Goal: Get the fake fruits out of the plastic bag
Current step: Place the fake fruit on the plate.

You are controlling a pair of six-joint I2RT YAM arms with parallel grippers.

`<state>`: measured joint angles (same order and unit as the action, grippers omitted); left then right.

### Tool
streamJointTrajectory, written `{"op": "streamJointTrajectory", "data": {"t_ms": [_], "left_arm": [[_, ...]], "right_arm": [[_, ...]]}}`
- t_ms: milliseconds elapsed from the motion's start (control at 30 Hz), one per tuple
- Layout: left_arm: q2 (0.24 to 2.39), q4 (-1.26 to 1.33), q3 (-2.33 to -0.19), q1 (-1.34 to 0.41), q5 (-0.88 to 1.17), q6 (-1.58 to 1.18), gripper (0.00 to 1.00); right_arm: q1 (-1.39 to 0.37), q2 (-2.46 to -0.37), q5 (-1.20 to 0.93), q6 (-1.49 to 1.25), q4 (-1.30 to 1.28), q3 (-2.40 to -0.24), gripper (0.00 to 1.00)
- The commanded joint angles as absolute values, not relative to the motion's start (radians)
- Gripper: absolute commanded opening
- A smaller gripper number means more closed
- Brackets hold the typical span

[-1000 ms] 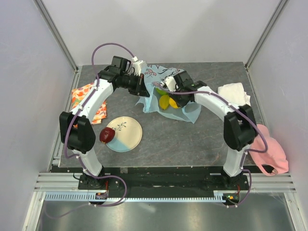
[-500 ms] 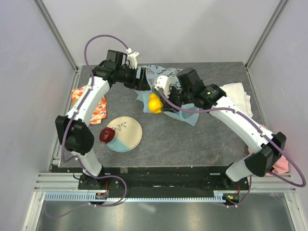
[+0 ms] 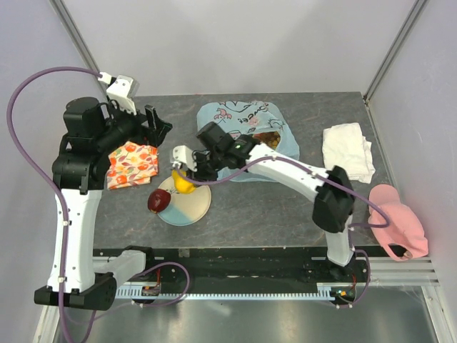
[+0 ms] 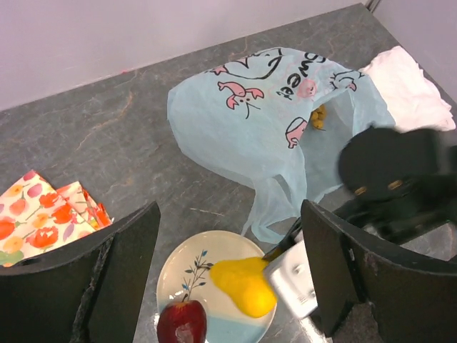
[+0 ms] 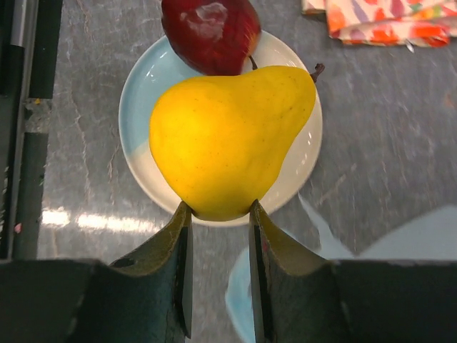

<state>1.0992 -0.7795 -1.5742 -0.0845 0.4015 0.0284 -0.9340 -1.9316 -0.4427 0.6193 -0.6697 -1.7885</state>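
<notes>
Right arm stretched far left across table, wrist angled down over plate (image 3: 198, 208). Right gripper (image 5: 218, 214) closed narrowly on yellow fruit (image 5: 227, 136), gripped at broad end, above plate just beside red apple (image 3: 158, 201). No contact with plate. Left arm held high, elbow bent; left gripper (image 3: 153, 126) spread wide, nothing held, near cloth (image 3: 132, 163). Bag (image 3: 239, 118) laid flat behind plate, tan fruit (image 3: 268, 137) seen inside.

Robotics lab test cell: a grey table (image 3: 285, 207) is enclosed by plain white panels (image 3: 235, 43) and aluminium posts (image 3: 87, 58), with a cabled left arm (image 3: 68, 221) and right arm (image 3: 293, 168) bolted to an aluminium rail (image 3: 235, 275) at the near edge.
</notes>
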Motion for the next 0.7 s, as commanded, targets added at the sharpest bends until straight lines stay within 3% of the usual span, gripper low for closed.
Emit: {"op": "streamJointTrajectory", "data": {"t_ms": [0,267,667], "left_arm": [[1.121,-0.816,-1.531,-0.054,0.416,0.057,0.87],[1.123,-0.816,-1.522,-0.008,0.477,0.025,0.86],[1.152,-0.808,-1.516,-0.002,0.517,0.017,0.86]], "right_arm": [[-0.989,-2.057,-0.433,0.731,-0.646,-1.932,0.19],[-0.996,-2.23,-0.347,0.77,-0.641,-2.029,0.18],[-0.997,-2.312,-0.308,0.792,-0.572,-2.042,0.2]]}}
